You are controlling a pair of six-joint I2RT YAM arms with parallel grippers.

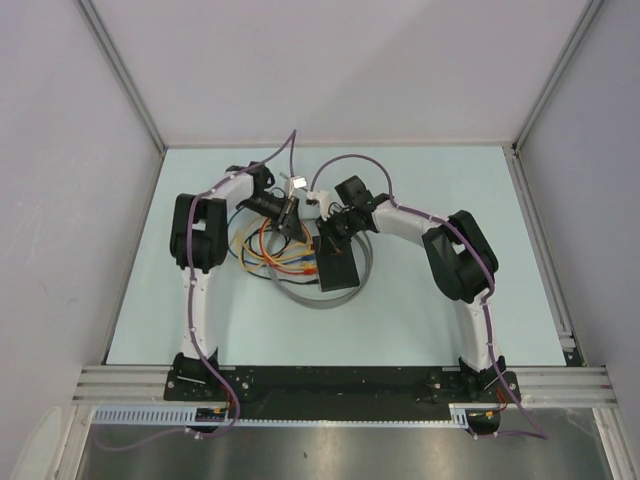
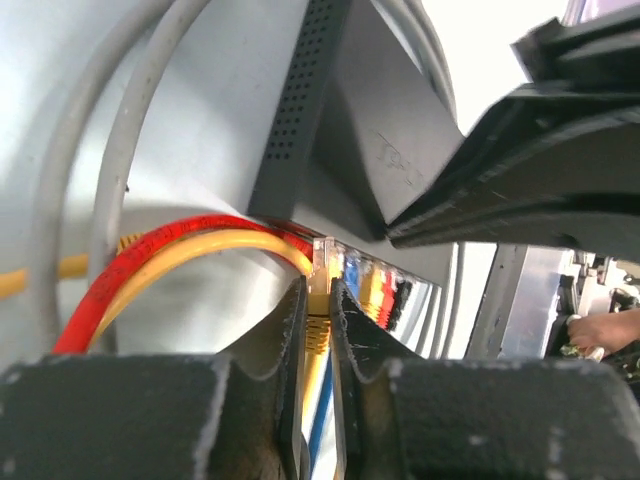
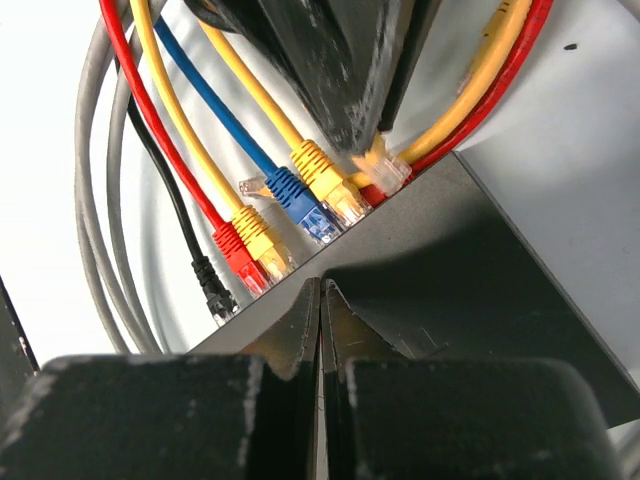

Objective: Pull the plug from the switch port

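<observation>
The switch (image 1: 338, 270) is a flat black box at the table's middle, with several coloured cables plugged into its left side. My left gripper (image 2: 318, 285) is shut on a yellow plug (image 2: 317, 325) at the switch's port row (image 2: 375, 290). The right wrist view shows this plug (image 3: 385, 170) at the right end of the row, touching the switch's edge under the left gripper's fingers (image 3: 340, 80). I cannot tell whether it is seated. My right gripper (image 3: 320, 285) is shut and empty, its tips pressed on the switch's top (image 3: 470, 260).
Black (image 3: 212, 290), red (image 3: 232, 250), yellow (image 3: 258, 235), blue (image 3: 298, 198) and yellow (image 3: 325, 180) plugs sit in the other ports. Grey cables (image 1: 310, 298) loop round the switch's near side. Orange and yellow cables (image 1: 262, 250) lie to its left.
</observation>
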